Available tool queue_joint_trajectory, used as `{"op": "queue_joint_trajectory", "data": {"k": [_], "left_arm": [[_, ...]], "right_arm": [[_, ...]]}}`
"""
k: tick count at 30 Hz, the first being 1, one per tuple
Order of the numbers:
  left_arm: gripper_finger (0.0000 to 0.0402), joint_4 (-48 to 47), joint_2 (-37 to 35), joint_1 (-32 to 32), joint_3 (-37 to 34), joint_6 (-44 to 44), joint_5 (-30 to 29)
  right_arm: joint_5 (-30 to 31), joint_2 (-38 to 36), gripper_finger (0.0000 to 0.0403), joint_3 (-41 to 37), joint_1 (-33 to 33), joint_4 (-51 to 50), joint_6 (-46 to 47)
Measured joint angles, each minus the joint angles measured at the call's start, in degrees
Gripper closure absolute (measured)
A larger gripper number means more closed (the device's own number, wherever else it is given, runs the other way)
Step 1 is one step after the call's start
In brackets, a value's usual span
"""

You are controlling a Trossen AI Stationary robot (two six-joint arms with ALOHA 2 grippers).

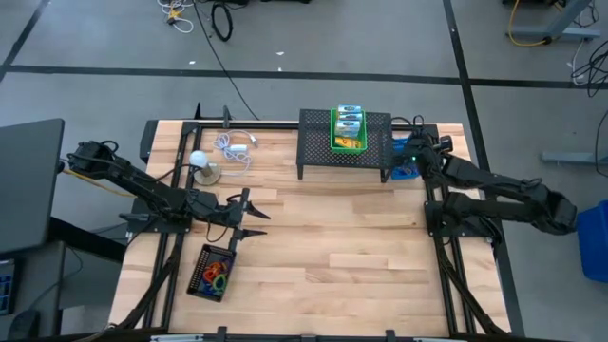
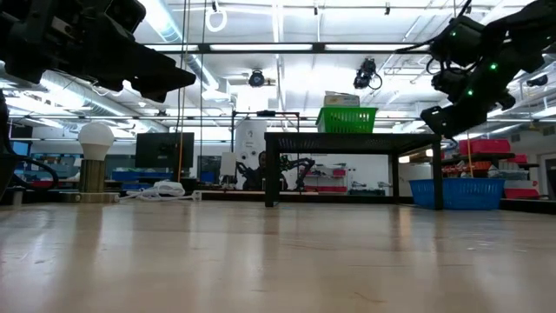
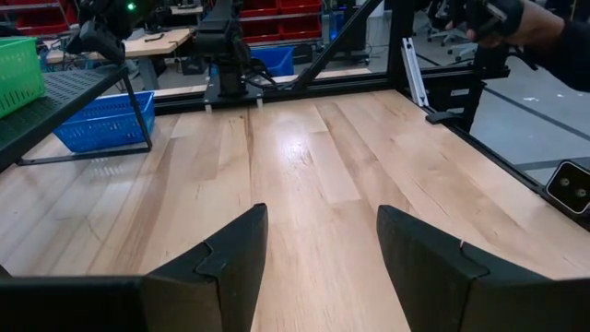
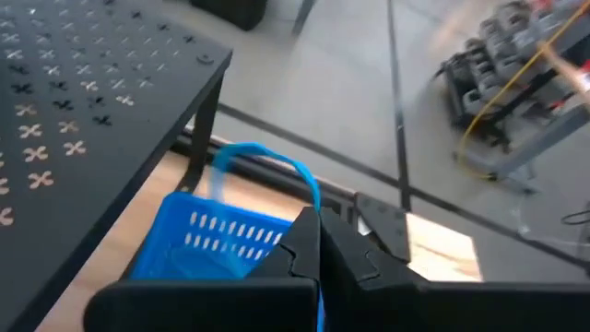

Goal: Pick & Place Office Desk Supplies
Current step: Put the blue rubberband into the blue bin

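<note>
The left gripper [image 1: 249,219] hangs above the bare wood of the table [image 1: 351,247], its jaws spread wide with nothing between them. Just beside it, toward the near left corner, sits a black tray [image 1: 198,273] holding the small coloured loops [image 1: 217,276]. The small boxes [image 1: 350,122], mostly blue and white, lie in a green basket [image 1: 334,133] on top of a black perforated shelf [image 1: 318,142] at the far side. The right gripper [image 4: 318,244] hovers over a blue basket [image 4: 217,242] by the shelf's right end, its jaws pressed together; a thin blue loop [image 4: 277,161] arches up just past the fingertips, and I cannot tell whether it is pinched.

What could go wrong: the loops are thin and heaped (easy to snag several at once), so a careless dip by the left gripper may lift a tangle or drag the light tray. On the right, the gripper sits close to the shelf's leg and edge, and a hasty swing could knock the shelf and jolt the green basket.

Hard to make out: the loops' number and how they overlap, the inside of the blue basket, and the boxes' count, since the basket walls hide most of them. A white light bulb on a stand and a white cable [image 1: 236,150] lie at the far left.
</note>
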Motion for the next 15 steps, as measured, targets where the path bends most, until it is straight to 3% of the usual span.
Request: {"op": "queue_joint_trajectory", "data": {"k": [9, 15], "left_arm": [[0.0189, 0.0, 0.0, 0.0, 0.0, 0.0, 0.0], [0.0189, 0.0, 0.0, 0.0, 0.0, 0.0, 0.0]], "right_arm": [[-4.1, 0.0, 0.0400, 0.0, -1.9, -2.7, -0.2], [-7.6, 0.0, 0.0361, 0.0, -1.9, -2.7, -1.1]]}}
